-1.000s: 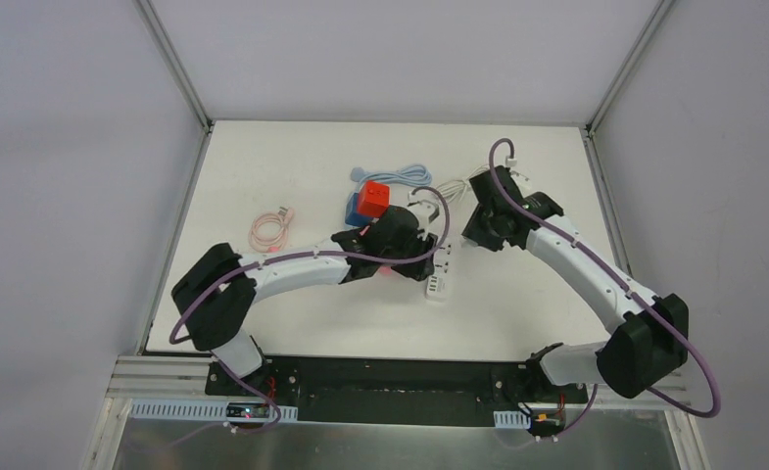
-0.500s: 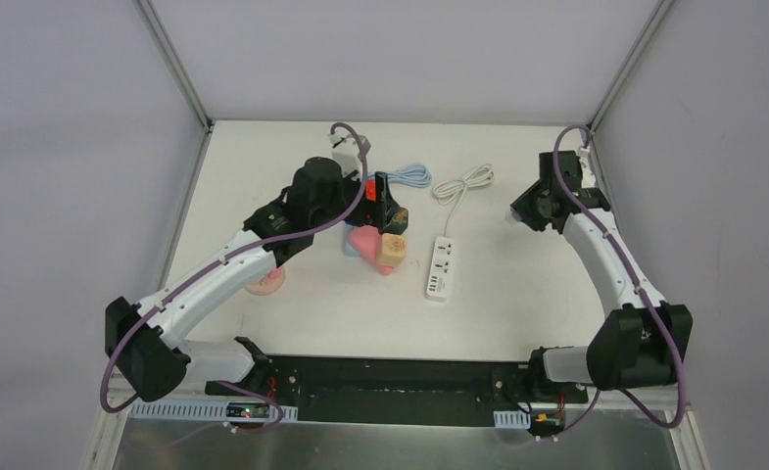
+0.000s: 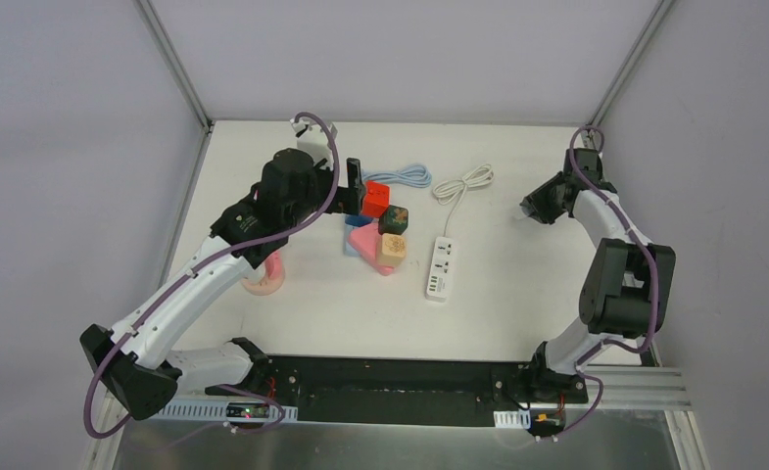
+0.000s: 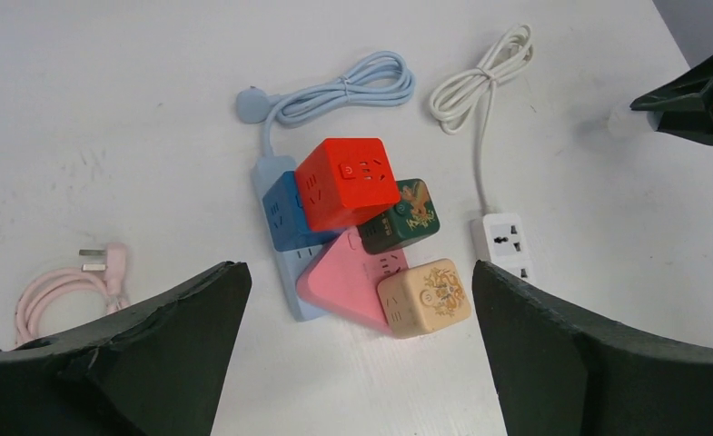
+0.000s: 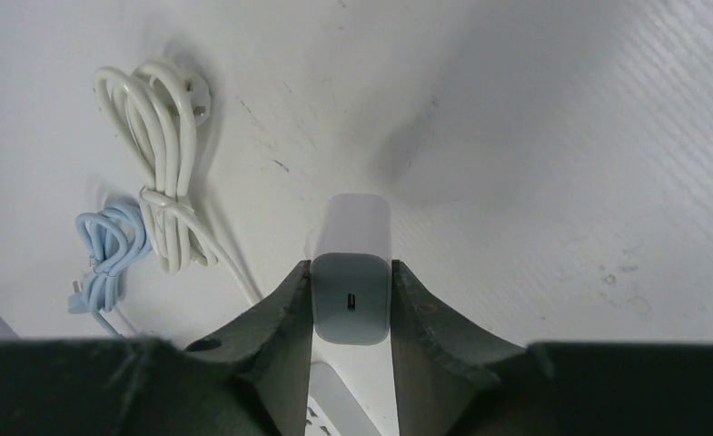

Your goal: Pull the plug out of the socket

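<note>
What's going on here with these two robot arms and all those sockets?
The right gripper is clamped on a small white plug, holding it near the far right side of the table, well apart from the white power strip. So the plug is off the socket. The left gripper hangs open above a pile of coloured cube sockets, touching nothing.
</note>
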Robot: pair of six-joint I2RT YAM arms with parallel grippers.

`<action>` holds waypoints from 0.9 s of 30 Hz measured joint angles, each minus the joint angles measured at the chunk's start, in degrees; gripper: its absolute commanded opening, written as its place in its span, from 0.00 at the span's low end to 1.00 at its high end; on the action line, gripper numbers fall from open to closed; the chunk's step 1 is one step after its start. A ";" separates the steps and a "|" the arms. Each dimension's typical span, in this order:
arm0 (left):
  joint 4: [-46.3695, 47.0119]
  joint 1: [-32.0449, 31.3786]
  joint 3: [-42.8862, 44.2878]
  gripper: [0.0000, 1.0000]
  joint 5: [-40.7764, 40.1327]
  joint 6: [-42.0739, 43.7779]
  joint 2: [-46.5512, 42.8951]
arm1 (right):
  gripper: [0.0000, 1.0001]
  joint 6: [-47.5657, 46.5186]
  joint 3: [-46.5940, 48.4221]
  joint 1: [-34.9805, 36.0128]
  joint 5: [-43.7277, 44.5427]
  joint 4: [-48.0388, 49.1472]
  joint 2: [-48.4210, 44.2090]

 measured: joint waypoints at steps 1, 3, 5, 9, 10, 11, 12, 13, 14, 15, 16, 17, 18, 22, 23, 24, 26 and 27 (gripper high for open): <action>-0.26 0.00 0.00 0.99 -0.61 0.00 -0.04 | 0.11 -0.11 0.02 -0.90 -1.07 0.57 0.57; -0.81 -0.02 -0.02 0.99 -1.42 0.00 -0.17 | 0.14 -0.24 0.20 -2.69 -3.19 1.33 1.90; -1.09 0.00 -0.17 0.99 -2.27 -0.04 -0.50 | 0.18 -0.33 0.22 -3.93 -4.94 1.81 3.19; -1.29 0.35 -1.97 0.99 -3.76 -0.57 -2.10 | 0.32 -1.18 0.28 -5.55 -7.21 2.19 5.42; -1.36 0.37 -2.40 0.99 -3.93 -0.83 -2.45 | 0.38 -1.42 0.28 -5.92 -7.63 2.21 5.99; -1.57 0.61 -2.84 0.99 -4.22 -1.27 -2.73 | 0.44 -1.64 0.28 -6.10 -8.07 2.19 6.43; -1.99 0.72 -3.19 0.99 -4.66 -1.57 -2.95 | 0.49 -1.88 0.28 -6.27 -8.50 2.19 6.88; -2.51 0.74 -3.28 0.99 -4.87 -1.77 -2.99 | 0.54 -2.12 0.28 -6.45 -8.76 2.19 7.21; -3.02 0.74 -3.30 0.99 -5.11 -1.97 -2.99 | 0.59 -2.38 0.28 -6.62 -8.90 2.16 7.48; -3.50 0.81 -3.30 0.98 -5.20 -2.25 -2.97 | 0.64 -2.71 0.28 -6.80 -8.94 2.14 7.67; -3.93 1.09 -3.30 0.98 -5.25 -2.54 -2.97 | 0.68 -2.95 0.33 -6.93 -8.83 2.03 7.85; -4.37 1.09 -3.30 0.98 -5.31 -2.82 -2.95 | 0.74 -3.26 0.57 -7.02 -8.63 1.55 8.07; -4.68 1.11 -3.30 0.98 -5.35 -3.02 -2.89 | 0.77 -3.45 0.87 -7.04 -8.31 1.01 8.22; -5.64 1.86 -3.30 0.98 -5.81 -4.68 -2.01 | 0.84 -4.04 1.88 -7.06 -6.49 -1.03 8.17; -6.12 2.12 -3.30 0.98 -5.99 -5.18 -1.73 | 0.85 -4.15 2.10 -7.06 -5.62 -1.62 7.98; -6.75 2.62 -3.30 0.98 -6.14 -5.90 -1.40 | 0.85 -4.17 2.14 -7.04 -4.85 -2.12 7.52; -7.85 3.63 -3.30 0.98 -6.16 -6.82 -0.96 | 0.85 -4.22 2.14 -6.93 -2.84 -3.52 5.73; -8.17 4.11 -3.30 0.98 -6.21 -7.30 -0.83 | 0.85 -4.24 2.14 -6.71 -1.99 -4.15 4.52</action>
